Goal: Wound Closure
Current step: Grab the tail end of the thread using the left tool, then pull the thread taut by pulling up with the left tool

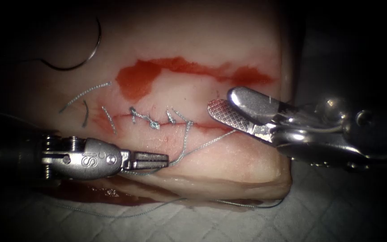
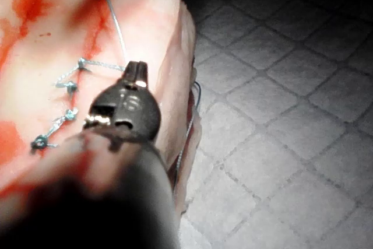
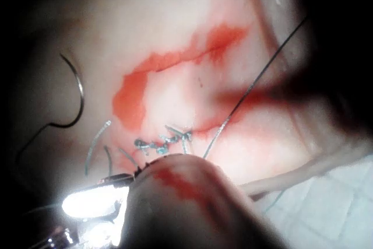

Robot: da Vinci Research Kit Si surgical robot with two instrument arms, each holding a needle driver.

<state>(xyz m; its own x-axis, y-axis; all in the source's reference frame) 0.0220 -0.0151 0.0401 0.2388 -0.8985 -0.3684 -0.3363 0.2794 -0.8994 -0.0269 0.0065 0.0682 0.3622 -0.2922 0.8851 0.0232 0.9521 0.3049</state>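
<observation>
Jaws first: my left tool [image 1: 151, 161] has its jaws pressed together on the thread [image 1: 202, 145], pinching it at the tissue's near edge, below the cut. My right tool [image 1: 234, 112] has its jaws spread wide and holds nothing; the thread runs up from the left tool's jaws and passes just under its lower jaw.

The needle [image 1: 83, 56] is free of both tools. It lies flat on the tissue [image 1: 229, 49] toward its far left corner, well apart from the cut and not in the tissue, with thread trailing off its end.

The cut [image 1: 157, 120] already carries a row of knotted stitches [image 1: 151, 120], so I judge I'm at the thread-handling stage of a stitch near the cut's right end, not placing the needle. Any next move calls for keeping the left hold steady so the strand stays under control, and for care that the open right jaws catch the strand alone.

Around this: short cut ends of thread [image 1: 86, 94] lie left of the stitches, and red fluid [image 1: 139, 80] pools beyond the cut. A slack loop of thread hangs over the tissue's near edge onto the quilted tabletop [image 1: 337, 210], where it could snag.
</observation>
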